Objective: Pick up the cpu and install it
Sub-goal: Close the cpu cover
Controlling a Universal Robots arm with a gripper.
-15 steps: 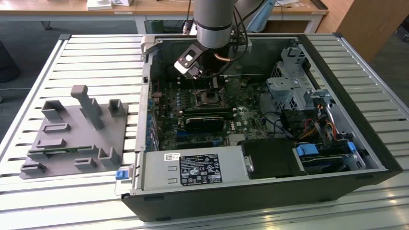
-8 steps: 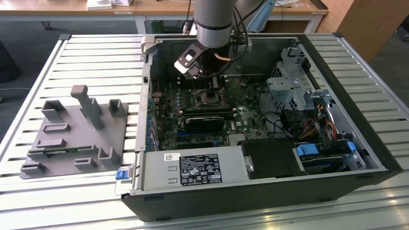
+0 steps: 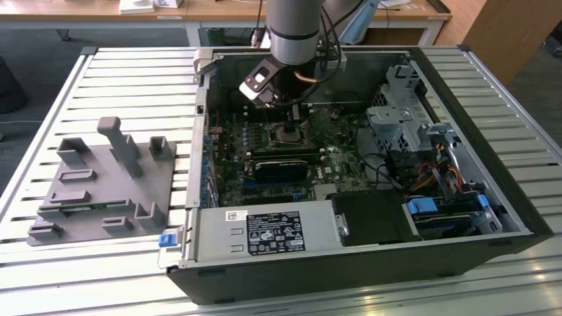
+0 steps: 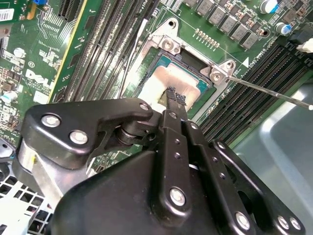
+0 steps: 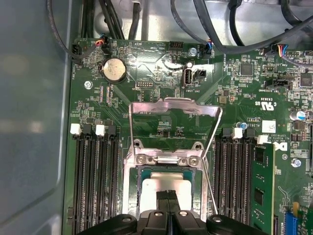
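The cpu [image 5: 168, 181], a silvery square chip, lies flat inside the metal-framed socket on the green motherboard; the second wrist view shows the cpu [image 4: 159, 81] from an angle. My gripper [image 5: 167, 195] hangs right over the chip, its two black fingers pressed together with no gap. The gripper [image 4: 176, 95] has its tips at or just above the chip's metal top; I cannot tell if they touch. The socket's metal load plate [image 5: 173, 105] stands swung open. In the exterior view the gripper [image 3: 294, 115] reaches down into the open computer case above the socket [image 3: 285, 135].
A thin socket lever [image 4: 269, 90] sticks out beside the socket. Memory slots [image 5: 93, 176] flank it, with a green memory stick [image 5: 261, 181] fitted. Cables [image 5: 220, 29] and drive cages [image 3: 404, 118] crowd the case. A grey tray [image 3: 97, 184] lies at the exterior view's left.
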